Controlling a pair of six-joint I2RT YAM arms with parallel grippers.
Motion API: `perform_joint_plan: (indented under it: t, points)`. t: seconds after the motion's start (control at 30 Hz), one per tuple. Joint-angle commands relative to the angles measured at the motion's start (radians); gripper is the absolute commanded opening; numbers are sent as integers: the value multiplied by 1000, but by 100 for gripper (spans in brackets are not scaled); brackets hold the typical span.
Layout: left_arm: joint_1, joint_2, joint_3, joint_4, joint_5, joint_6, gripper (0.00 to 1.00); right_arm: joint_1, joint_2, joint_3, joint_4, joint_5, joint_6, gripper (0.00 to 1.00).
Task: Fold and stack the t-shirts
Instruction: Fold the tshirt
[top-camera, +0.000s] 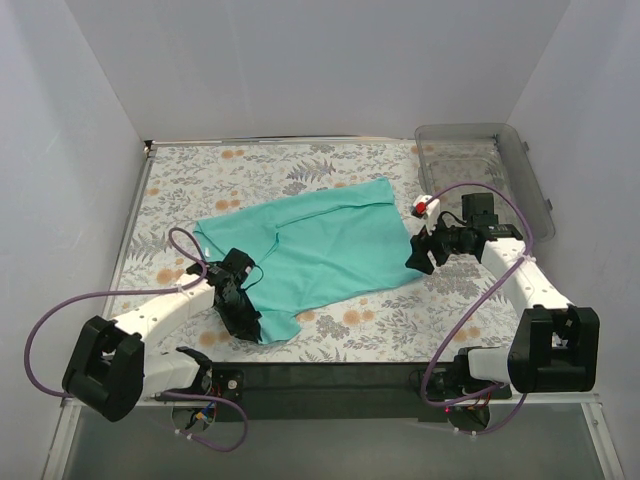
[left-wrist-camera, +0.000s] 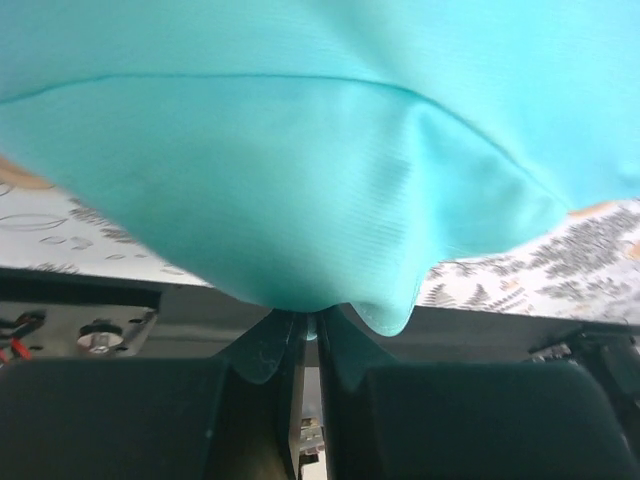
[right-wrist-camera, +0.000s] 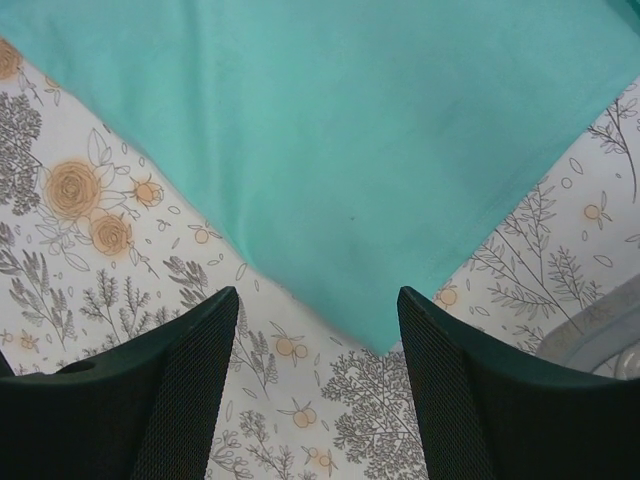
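**Top view.** The shirt (top-camera: 320, 245) lies spread on the desk (top-camera: 250, 170). Its long axis slants from near-left to far-right. The left jaws sit on its near-left corner. The right jaws stand just off its right corner, apart from the cloth. Each arm is therefore the nearer one to its own end of that axis.

**Left wrist view.** These jaws are clenched on the shirt (left-wrist-camera: 300, 150). A pucker of its edge runs down into the thin slit between them, and the rest of the cloth fans out ahead.

**Right wrist view.** These jaws are released and wide apart, with a tip of the shirt and printed desk (right-wrist-camera: 300, 400) showing between them. A pointed corner of the shirt (right-wrist-camera: 340, 130) lies right of their centre line, close by the right finger, its tip reaching in past the line of the fingertips. The next move likely depends on this corner. The right jaws would need to move into line and drop over the corner, so that both ends can be carried into a fold.
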Motion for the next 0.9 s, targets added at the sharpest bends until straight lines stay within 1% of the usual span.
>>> perform_joint_plan:
  t: [0.0, 0.03, 0.13, 0.2, 0.3, 0.5, 0.63, 0.87]
  points:
    - [-4, -37, -8, 93, 69, 44, 9, -9, -35, 31, -48, 44, -85, 61]
    - [-5, -54, -15, 108, 82, 45, 9, -9, -34, 35, -66, 77, -133, 61]
    - [-5, -96, -35, 139, 107, 53, 10, -9, -24, 38, -132, 151, -195, 60]
    - [-4, -121, -35, 140, 110, 62, 9, -11, -11, 31, -180, 165, -209, 59]
    - [-5, -163, -33, 142, 110, 67, 10, -11, -12, -12, -189, 182, -210, 59]
    - [-5, -198, -28, 145, 119, 76, 10, -9, 17, -40, -159, 234, -214, 59]
    - [-5, -218, -31, 151, 118, 81, 10, -9, 72, -41, -114, 307, -220, 59]
    - [-5, -232, -48, 174, 118, 75, 9, -3, 138, -50, 2, 289, -181, 58]
